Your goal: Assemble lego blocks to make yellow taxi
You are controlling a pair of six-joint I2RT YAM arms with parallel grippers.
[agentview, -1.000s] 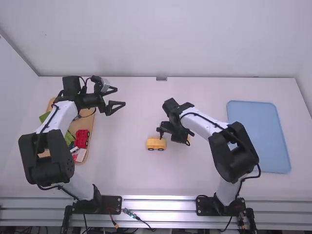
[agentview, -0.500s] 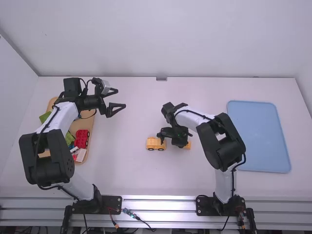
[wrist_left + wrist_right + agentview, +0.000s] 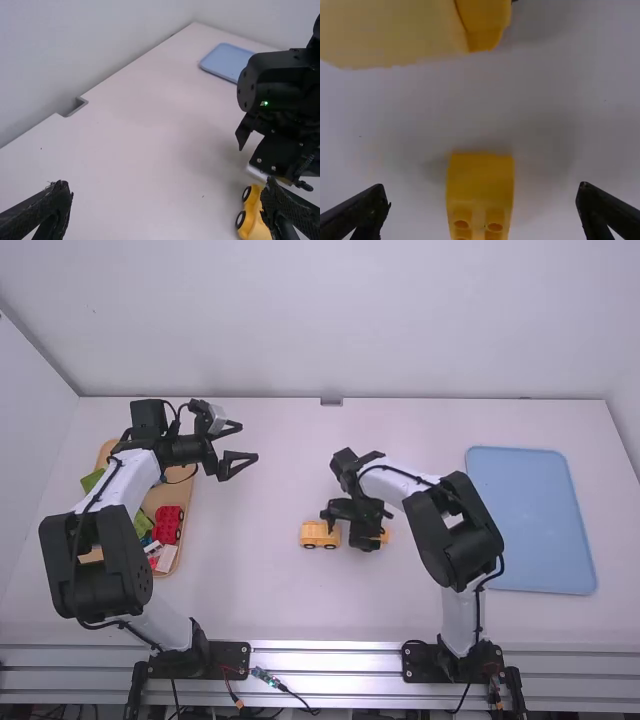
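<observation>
Hanging open, right tool [image 3: 360, 515], near yellow block [image 3: 480, 182], yellow wheeled piece [image 3: 318, 533]

With twelve o'clock pointing away from the robot's base, the right gripper [image 3: 366, 531] has its black fingers [image 3: 365, 212] spread wide at six and twelve, touching nothing. Between them is a yellow block [image 3: 480, 182] with round studs; near it, at about nine, sits a larger yellow toy car [image 3: 400, 32]
</observation>
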